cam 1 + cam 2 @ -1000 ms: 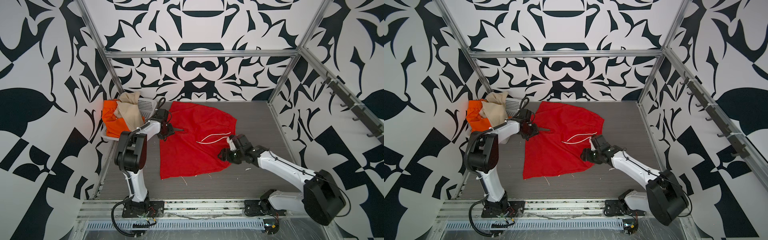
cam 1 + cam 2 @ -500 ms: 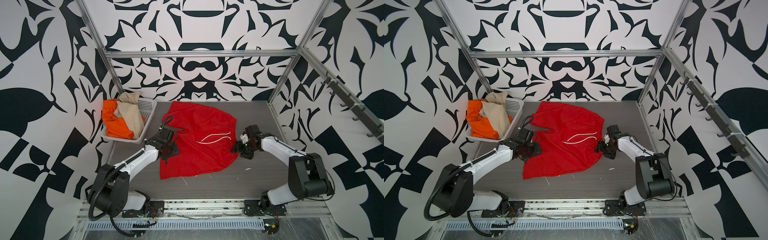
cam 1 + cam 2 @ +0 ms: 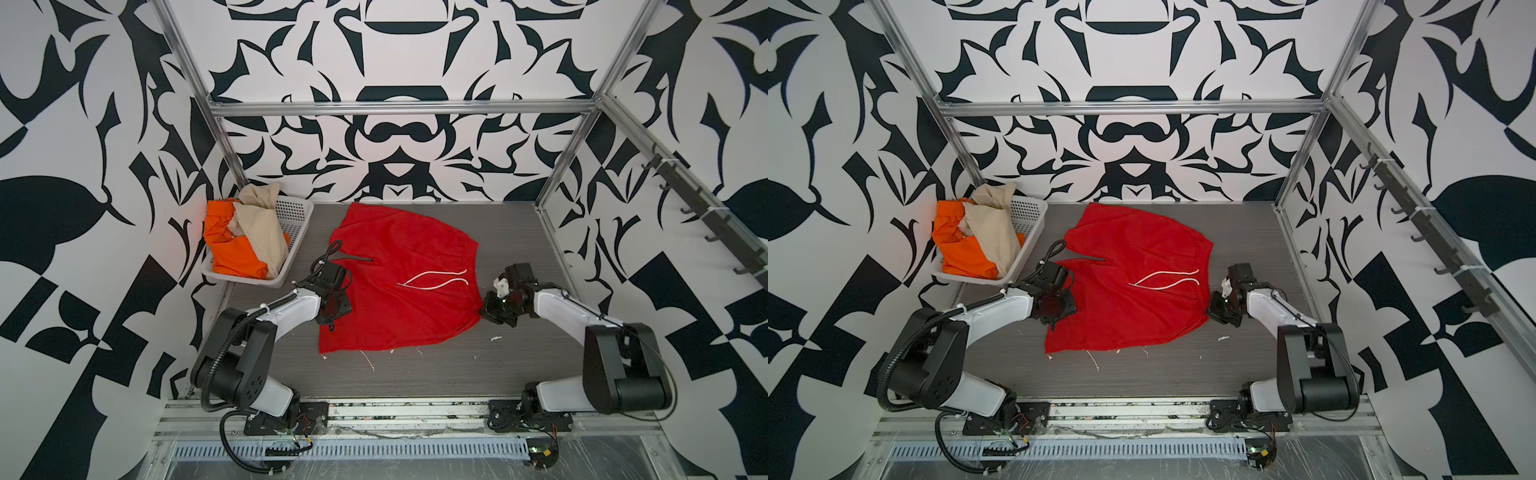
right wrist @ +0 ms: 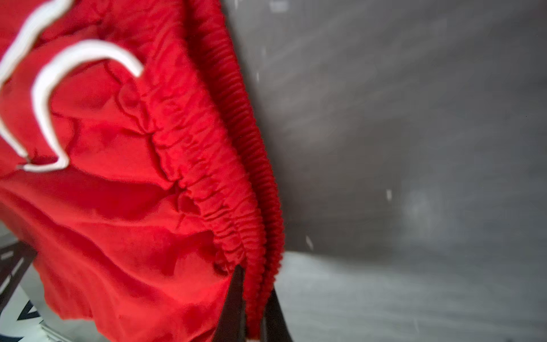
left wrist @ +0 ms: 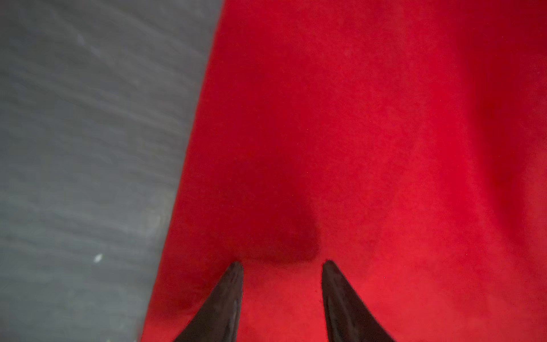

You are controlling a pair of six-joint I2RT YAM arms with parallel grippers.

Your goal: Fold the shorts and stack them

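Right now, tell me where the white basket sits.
In both top views the white basket sits in the far left corner of the table, holding the orange shorts and beige shorts, just left of the spread red shorts.

Red shorts [image 3: 1133, 291] lie spread on the table [image 3: 1183, 374] beside the basket [image 3: 1029, 217].

In both top views my red shorts [image 3: 399, 291] are plain scarlet at mid-frame, crossed by a white drawstring [image 3: 432, 281]. At upper left, a white perforated basket [image 3: 293, 212] holds bright orange shorts [image 3: 237, 257] and beige shorts [image 3: 262, 228]. The table [image 3: 436, 374] is dark grey, finely streaked. The walls [image 3: 83, 124] bear bold black-and-white leaf shapes. My arms [image 3: 291, 309] are white and black. The fingers [image 5: 222, 305] of my left gripper [image 5: 281, 262] are black.
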